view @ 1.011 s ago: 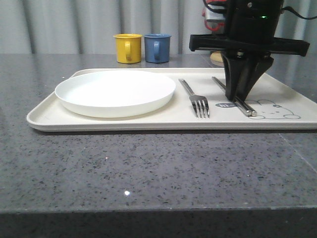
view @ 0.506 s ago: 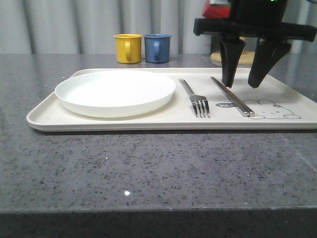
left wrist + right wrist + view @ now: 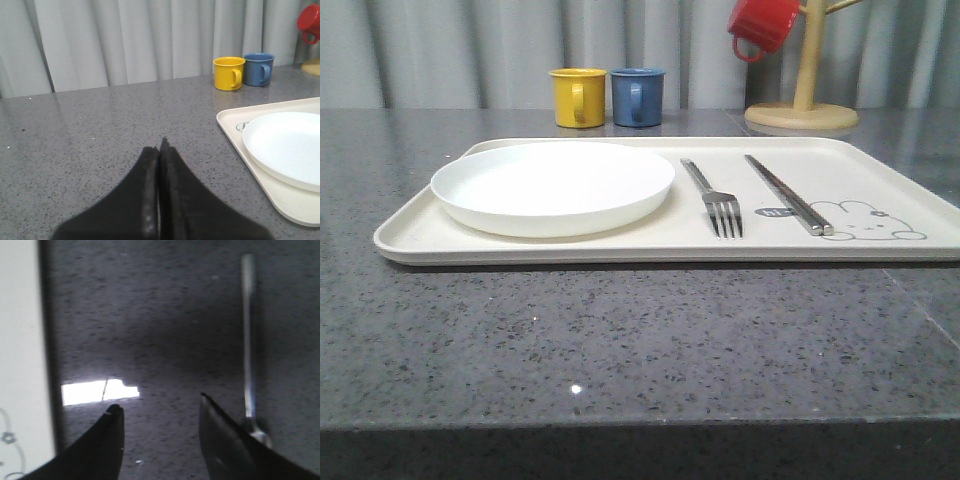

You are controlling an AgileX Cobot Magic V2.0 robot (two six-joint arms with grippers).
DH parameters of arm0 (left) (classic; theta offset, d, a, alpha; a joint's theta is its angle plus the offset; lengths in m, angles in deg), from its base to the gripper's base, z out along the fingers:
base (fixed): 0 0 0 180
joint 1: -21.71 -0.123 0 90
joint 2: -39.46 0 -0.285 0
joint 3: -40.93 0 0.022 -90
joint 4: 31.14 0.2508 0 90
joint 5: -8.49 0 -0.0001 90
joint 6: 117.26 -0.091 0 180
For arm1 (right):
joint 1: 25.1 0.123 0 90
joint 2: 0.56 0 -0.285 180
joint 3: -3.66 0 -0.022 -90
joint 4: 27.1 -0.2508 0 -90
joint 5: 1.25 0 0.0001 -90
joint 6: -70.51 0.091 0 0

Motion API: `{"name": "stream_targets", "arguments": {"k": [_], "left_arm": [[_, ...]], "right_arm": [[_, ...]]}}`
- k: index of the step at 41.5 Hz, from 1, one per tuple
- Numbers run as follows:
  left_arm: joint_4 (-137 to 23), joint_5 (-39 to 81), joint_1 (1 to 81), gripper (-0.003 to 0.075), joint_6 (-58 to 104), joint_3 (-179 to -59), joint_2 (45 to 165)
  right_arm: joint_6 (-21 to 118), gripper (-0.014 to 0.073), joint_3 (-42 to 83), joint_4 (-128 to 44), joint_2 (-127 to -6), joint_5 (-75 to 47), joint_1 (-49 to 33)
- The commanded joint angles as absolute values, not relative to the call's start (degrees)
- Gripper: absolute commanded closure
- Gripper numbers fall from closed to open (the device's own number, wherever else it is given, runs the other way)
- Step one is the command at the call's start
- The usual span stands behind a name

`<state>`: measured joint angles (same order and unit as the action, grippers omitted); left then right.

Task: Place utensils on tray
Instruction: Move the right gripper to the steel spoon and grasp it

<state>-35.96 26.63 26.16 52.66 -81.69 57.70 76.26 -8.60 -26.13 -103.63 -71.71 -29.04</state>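
The cream tray (image 3: 880,160) lies flat on the speckled grey worktop (image 3: 620,340), and everything else is placed against it. On the tray's left half sits the round white plate (image 3: 552,185). Just to the right of the plate, still on the tray, lies the silver fork (image 3: 713,198), tines toward the camera. Right of the fork lie the flat silver chopsticks (image 3: 788,194), side by side, their near ends touching the grey bunny drawing (image 3: 868,222) printed near the tray's right front corner. Behind the tray stand a yellow mug (image 3: 577,97) and a blue mug (image 3: 638,96), close together, and further right behind the tray a wooden mug stand (image 3: 805,90) carries a red mug (image 3: 761,25).

In the left wrist view the left pincer (image 3: 159,150) is clenched, its fingers pressed together with nothing between them, hovering over bare worktop beside the tray's left edge. In the right wrist view the right pincer (image 3: 159,410) is released, its fingers spread apart and holding nothing, above worktop beside the tray's edge; the silver spoon (image 3: 249,360) lies there on the worktop, off the tray, near one finger
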Motion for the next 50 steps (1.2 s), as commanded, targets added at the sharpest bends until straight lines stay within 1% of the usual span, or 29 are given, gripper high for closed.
{"name": "stream_targets", "arguments": {"k": [1,5,11,25,39,41,44,49,50], "left_arm": [[-36.62,21.68,26.15,0.0739,53.13,-83.38,58.25],[-36.62,21.68,26.15,0.0739,53.13,-83.38,58.25],[-36.62,21.68,26.15,0.0739,53.13,-83.38,58.25],[-36.62,21.68,26.15,0.0739,53.13,-83.38,58.25],[-36.62,21.68,26.15,0.0739,53.13,-83.38,58.25],[-36.62,21.68,26.15,0.0739,53.13,-83.38,58.25],[-36.62,21.68,26.15,0.0739,53.13,-83.38,58.25],[-36.62,21.68,26.15,0.0739,53.13,-83.38,58.25],[-36.62,21.68,26.15,0.0739,53.13,-83.38,58.25]], "right_arm": [[72.93,0.0211,-10.09,-25.36,-101.35,-73.46,-33.49],[72.42,0.0211,-10.09,-25.36,-102.34,-73.73,-36.29],[72.0,0.0211,-10.02,-25.36,-105.09,-73.6,-38.22],[71.73,0.0211,-10.02,-24.67,-111.18,-72.06,-38.52],[71.73,0.0214,-10.02,-24.39,-113.29,-71.65,-38.52],[71.73,0.0225,-10.02,-24.39,-113.29,-71.65,-38.52],[71.73,0.0281,-10.02,-24.39,-113.29,-71.72,-38.52],[71.73,0.0431,-10.02,-24.39,-113.29,-72.33,-38.52],[71.73,0.0447,-10.02,-24.39,-113.29,-72.38,-38.52]]}}
